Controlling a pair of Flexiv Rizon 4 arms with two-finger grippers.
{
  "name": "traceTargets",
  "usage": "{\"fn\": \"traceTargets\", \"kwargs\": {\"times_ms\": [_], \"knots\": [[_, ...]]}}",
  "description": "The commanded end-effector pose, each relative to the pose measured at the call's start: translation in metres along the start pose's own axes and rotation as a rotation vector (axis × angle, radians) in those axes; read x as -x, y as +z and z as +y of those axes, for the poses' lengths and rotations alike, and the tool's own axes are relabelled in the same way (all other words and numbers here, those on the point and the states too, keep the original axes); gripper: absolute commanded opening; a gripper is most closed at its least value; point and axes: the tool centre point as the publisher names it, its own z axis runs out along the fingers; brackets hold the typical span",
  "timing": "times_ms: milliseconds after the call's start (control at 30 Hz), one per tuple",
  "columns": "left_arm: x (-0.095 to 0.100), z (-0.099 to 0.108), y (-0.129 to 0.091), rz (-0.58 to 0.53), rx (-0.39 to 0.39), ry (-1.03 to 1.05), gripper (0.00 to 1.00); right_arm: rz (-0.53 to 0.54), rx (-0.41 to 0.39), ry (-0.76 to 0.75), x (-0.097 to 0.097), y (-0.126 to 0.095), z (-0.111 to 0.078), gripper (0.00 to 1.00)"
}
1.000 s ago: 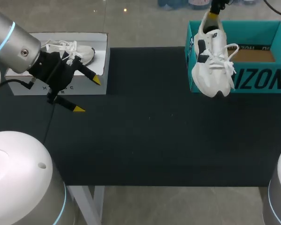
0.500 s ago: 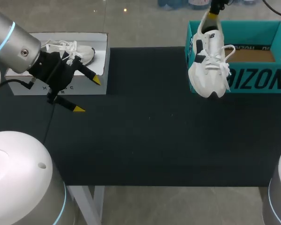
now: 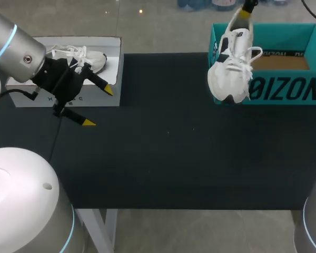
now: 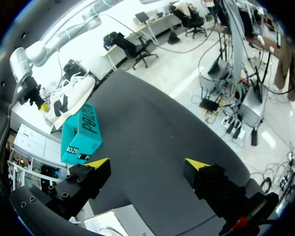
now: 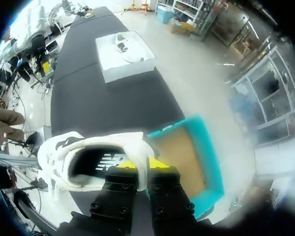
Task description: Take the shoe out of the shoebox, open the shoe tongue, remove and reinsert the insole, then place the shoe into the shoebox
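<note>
The shoe [image 3: 229,74] has swung leftward, heel pinched in right fingers [image 5: 157,163].

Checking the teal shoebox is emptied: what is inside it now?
Inside the teal shoebox only bare brown cardboard floor shows. The white shoe hanging before its left end hides that part of the inside.

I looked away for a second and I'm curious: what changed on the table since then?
The right gripper, shut on the white shoe at its heel, swung it slightly left and up in front of the teal shoebox. The open left gripper and the white box stayed put.
</note>
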Motion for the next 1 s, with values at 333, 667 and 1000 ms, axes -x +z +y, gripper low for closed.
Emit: {"fn": "traceTargets", "kwargs": {"times_ms": [333, 667, 1000], "knots": [[0.000, -0.001, 0.000, 0.003, 0.004, 0.000, 1.00, -0.198, 0.141, 0.607, 0.006, -0.020, -0.037, 0.00], [0.000, -0.001, 0.000, 0.003, 0.004, 0.000, 1.00, -0.436, 0.093, 0.973, 0.013, -0.034, -0.080, 0.00], [0.000, -0.001, 0.000, 0.003, 0.004, 0.000, 1.00, -0.455, 0.110, 1.010, 0.014, -0.037, -0.091, 0.00]]}}
